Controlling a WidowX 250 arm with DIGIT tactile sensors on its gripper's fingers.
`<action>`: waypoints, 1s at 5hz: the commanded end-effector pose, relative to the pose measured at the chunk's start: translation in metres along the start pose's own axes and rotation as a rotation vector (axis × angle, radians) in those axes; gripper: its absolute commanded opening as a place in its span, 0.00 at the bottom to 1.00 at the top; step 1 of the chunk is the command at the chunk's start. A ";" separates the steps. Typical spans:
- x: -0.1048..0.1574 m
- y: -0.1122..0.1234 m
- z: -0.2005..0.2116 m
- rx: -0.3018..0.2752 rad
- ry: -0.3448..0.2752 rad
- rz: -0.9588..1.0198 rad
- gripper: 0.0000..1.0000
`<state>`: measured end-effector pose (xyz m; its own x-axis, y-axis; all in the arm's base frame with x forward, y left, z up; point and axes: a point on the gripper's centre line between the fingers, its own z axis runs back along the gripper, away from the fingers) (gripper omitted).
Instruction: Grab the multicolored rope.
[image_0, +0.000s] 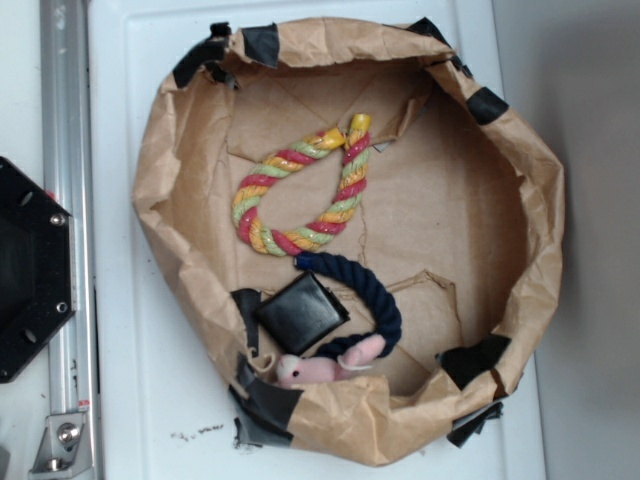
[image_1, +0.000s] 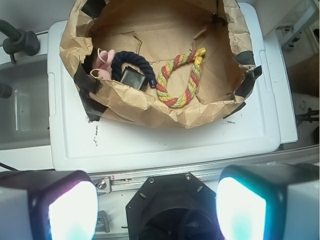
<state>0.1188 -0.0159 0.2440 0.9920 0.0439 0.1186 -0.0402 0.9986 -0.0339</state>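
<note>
The multicolored rope (image_0: 300, 190) is a thick twist of red, yellow and light green strands bent in a loop. It lies on the floor of a brown paper basket (image_0: 530, 220), its yellow end toward the far rim. It also shows in the wrist view (image_1: 181, 77). My gripper (image_1: 157, 210) is open and empty. Its two fingers (image_1: 70, 210) stand wide apart at the bottom of the wrist view, high above the robot's base and well short of the basket. The gripper does not show in the exterior view.
In the basket, below the loop, lie a dark navy rope (image_0: 370, 295), a black square block (image_0: 300, 312) and a pink plush toy (image_0: 320, 365). The basket stands on a white lid (image_0: 130, 400). A metal rail (image_0: 70, 200) and the black robot base (image_0: 25, 270) are at the left.
</note>
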 end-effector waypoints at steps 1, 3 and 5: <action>0.000 0.000 0.000 0.000 0.000 0.000 1.00; 0.081 0.032 -0.059 0.141 -0.113 0.404 1.00; 0.102 0.055 -0.141 0.067 -0.067 0.858 1.00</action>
<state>0.2338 0.0270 0.1062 0.6435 0.7578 0.1080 -0.7588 0.6501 -0.0398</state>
